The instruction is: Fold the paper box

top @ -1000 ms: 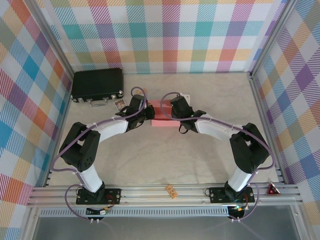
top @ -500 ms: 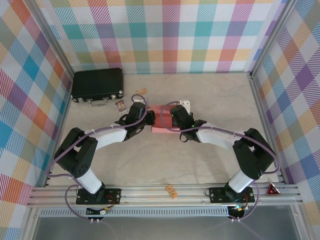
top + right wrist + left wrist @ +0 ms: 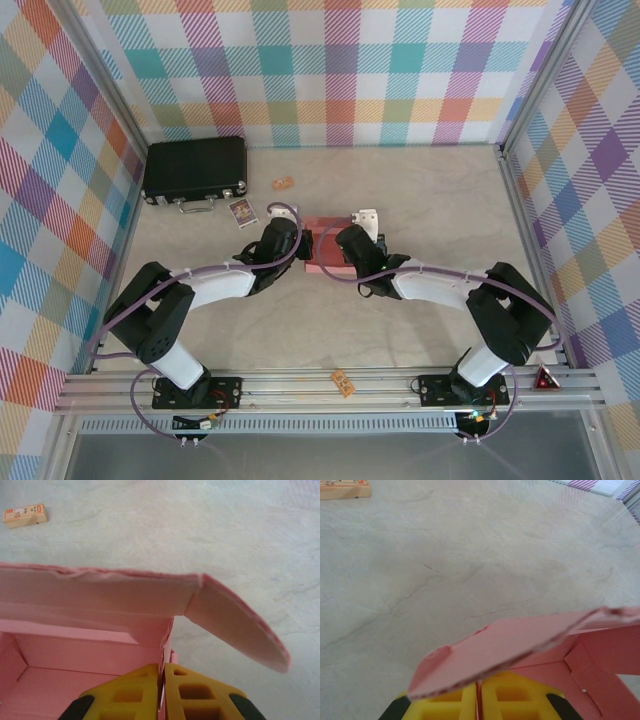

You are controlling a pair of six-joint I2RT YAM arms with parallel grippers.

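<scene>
The paper box is salmon-pink card, part-formed, held between my two grippers at the table's middle. My left gripper is shut on its left wall. In the left wrist view the yellow fingers pinch a thin pink edge at the left gripper, with a flap hanging over them. My right gripper is shut on the right wall. From the right wrist, the right gripper clamps that wall, the open box interior lies to the left and a rounded flap sticks out right.
A black hard case lies at the back left, with a small card and an orange block near it. The white piece just behind the box is part of my right gripper. Another orange block rests on the front rail.
Both grippers have drawn the box a little nearer to the front edge, still gripping it. The orange block behind has come fully into view.
</scene>
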